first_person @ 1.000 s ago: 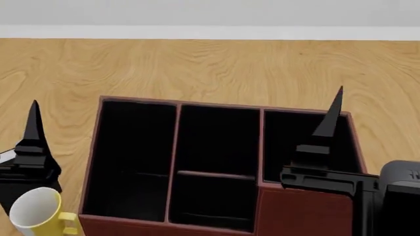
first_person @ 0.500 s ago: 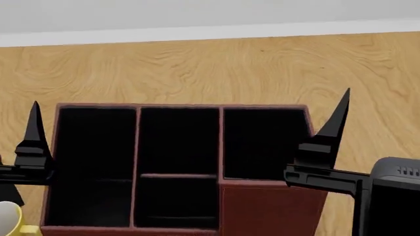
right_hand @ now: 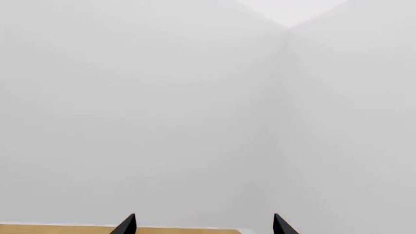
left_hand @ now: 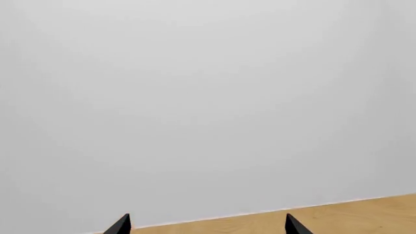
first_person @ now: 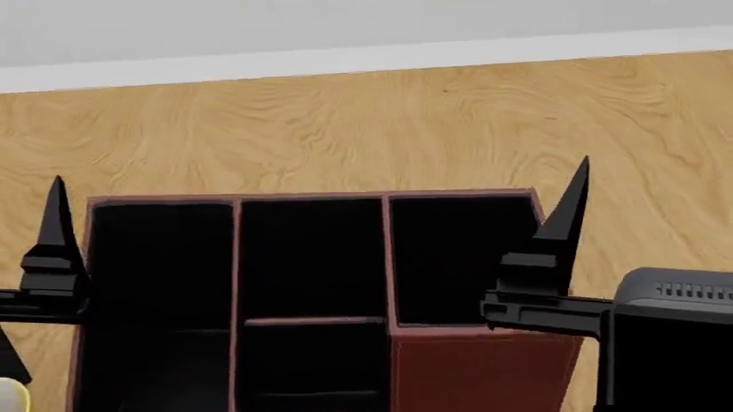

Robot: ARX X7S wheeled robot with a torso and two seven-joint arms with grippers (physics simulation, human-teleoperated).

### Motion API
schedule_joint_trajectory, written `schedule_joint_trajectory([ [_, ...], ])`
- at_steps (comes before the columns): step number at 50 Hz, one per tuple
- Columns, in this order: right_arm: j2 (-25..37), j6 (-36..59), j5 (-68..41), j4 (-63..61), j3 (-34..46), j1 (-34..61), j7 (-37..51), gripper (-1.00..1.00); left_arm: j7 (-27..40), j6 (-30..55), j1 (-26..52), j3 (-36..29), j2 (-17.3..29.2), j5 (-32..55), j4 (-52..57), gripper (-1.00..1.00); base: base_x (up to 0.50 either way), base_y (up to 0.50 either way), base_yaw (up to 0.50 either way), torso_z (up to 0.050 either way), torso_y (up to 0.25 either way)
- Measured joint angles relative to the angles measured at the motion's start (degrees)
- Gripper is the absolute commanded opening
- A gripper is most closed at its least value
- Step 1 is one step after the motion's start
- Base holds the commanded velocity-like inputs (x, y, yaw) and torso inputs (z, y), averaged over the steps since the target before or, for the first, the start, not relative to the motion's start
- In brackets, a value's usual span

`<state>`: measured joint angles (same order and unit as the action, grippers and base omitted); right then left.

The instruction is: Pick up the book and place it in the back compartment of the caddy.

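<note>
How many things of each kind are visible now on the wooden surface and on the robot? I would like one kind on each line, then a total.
Caddy: 1
Mug, only a sliver at the edge: 1
Grippers, left gripper and right gripper: 2
Book, only a sliver at the edge: 1
Total: 5

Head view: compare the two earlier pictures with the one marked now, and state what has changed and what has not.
The view has swung: the caddy now sits further left and lower in frame, and the mug has slid almost out at the lower left corner. Both grippers, left and right, stay open and empty, fingers pointing up. Only a sliver of the book shows.
</note>
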<state>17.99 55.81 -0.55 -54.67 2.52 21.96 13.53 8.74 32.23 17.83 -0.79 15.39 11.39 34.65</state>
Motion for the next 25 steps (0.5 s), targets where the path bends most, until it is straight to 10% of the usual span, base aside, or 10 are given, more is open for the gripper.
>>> schedule_joint_trajectory([
  [12, 0.4, -0.4, -0.1, 0.5, 1.3, 0.2, 0.1, 1.0, 0.4, 0.0, -0.1, 0.3, 0.4, 0.3, 0.2, 1.0, 0.33, 0.45, 0.0, 0.0, 0.001],
  [25, 0.1, -1.2, -1.3, 0.2, 0.8, -0.1, -0.3, 1.0, 0.8, -0.3, -0.1, 0.0, 0.7, 0.3, 0.1, 1.0, 0.0, 0.0, 0.0, 0.0, 0.001],
])
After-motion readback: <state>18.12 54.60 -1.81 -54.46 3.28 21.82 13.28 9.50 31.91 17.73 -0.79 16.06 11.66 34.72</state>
